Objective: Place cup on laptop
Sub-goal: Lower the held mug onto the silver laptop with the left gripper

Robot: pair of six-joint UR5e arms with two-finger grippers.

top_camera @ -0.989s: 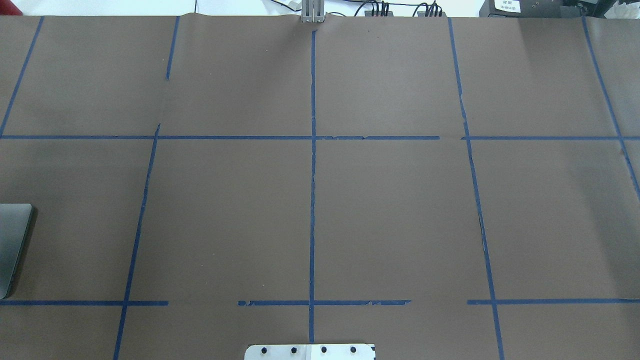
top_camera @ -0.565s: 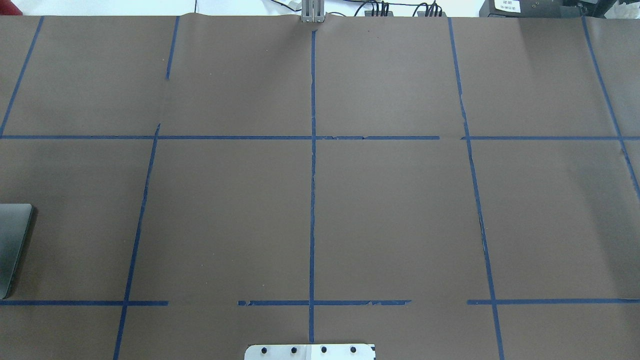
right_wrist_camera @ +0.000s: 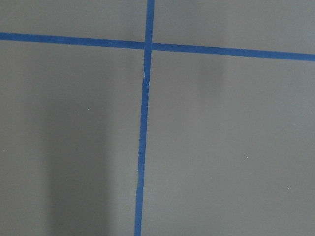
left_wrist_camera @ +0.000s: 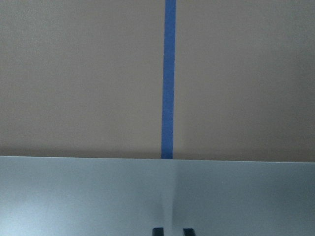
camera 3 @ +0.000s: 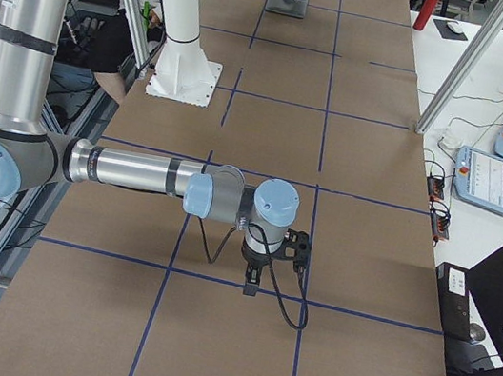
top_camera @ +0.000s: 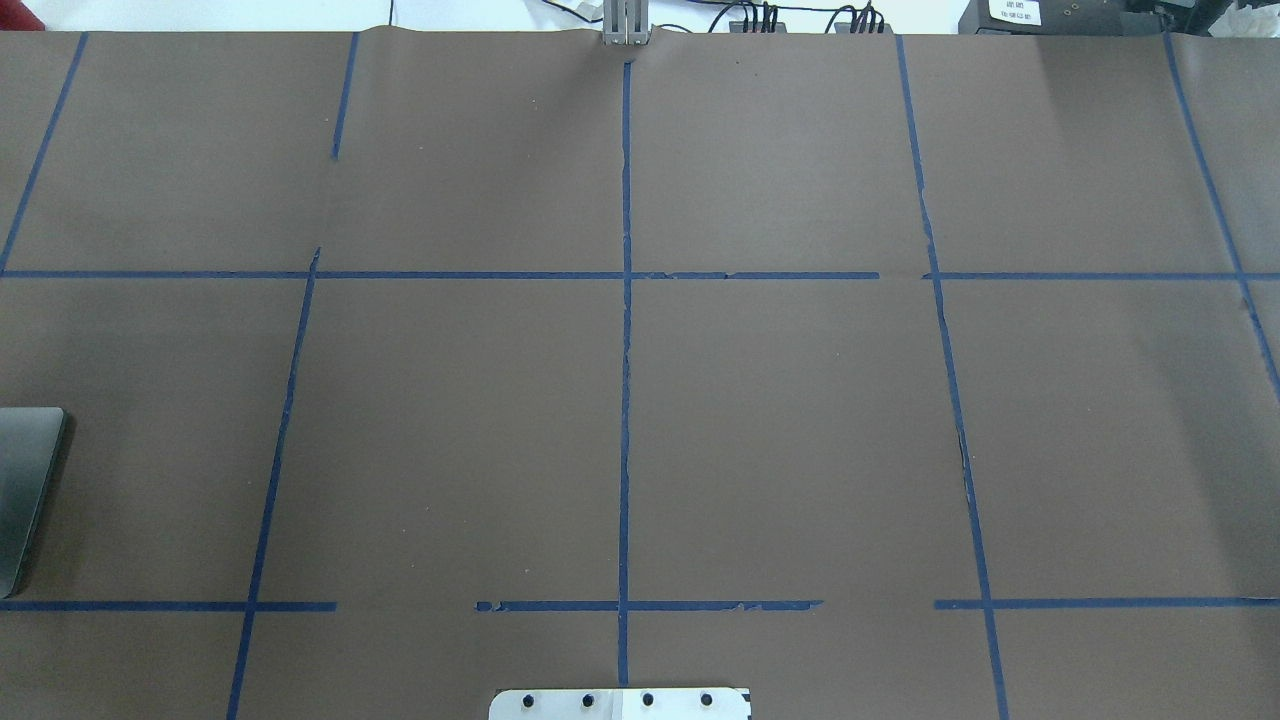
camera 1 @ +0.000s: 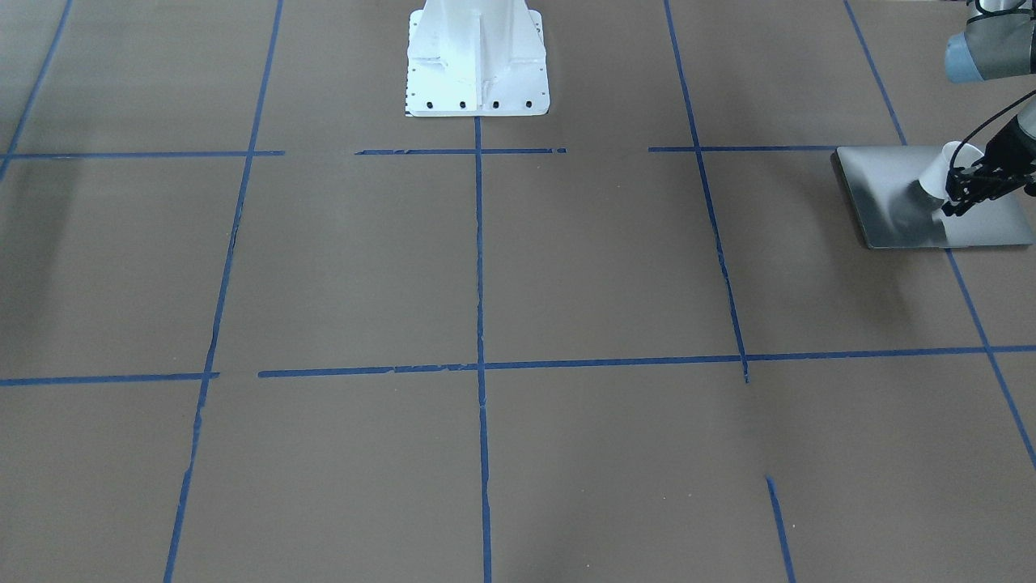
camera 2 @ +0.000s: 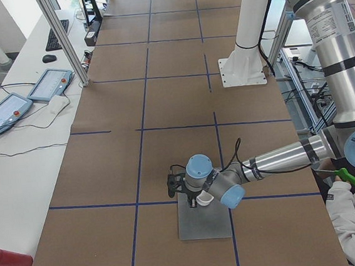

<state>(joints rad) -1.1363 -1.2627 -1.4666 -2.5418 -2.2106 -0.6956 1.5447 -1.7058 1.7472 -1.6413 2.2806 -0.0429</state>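
Note:
The silver-grey laptop point(camera 1: 890, 202) lies flat at the table's left end; its corner shows in the overhead view point(top_camera: 25, 480). The white cup point(camera 1: 945, 166) is upright over the lid, and from the left end it also shows there point(camera 2: 204, 199). My left gripper point(camera 1: 955, 202) is low over the lid, right against the cup's side. Its fingertips point(left_wrist_camera: 157, 231) stand a narrow gap apart, shut on the cup. The wrist view does not show the cup. My right gripper point(camera 3: 251, 284) hangs over bare table far from the laptop; I cannot tell its state.
Brown table paper carries a blue tape grid point(top_camera: 625, 400). The robot's white base point(camera 1: 476, 81) stands at the near edge's middle. A side bench with control tablets point(camera 2: 50, 84) and a red cylinder point(camera 2: 7, 259) runs along the far side.

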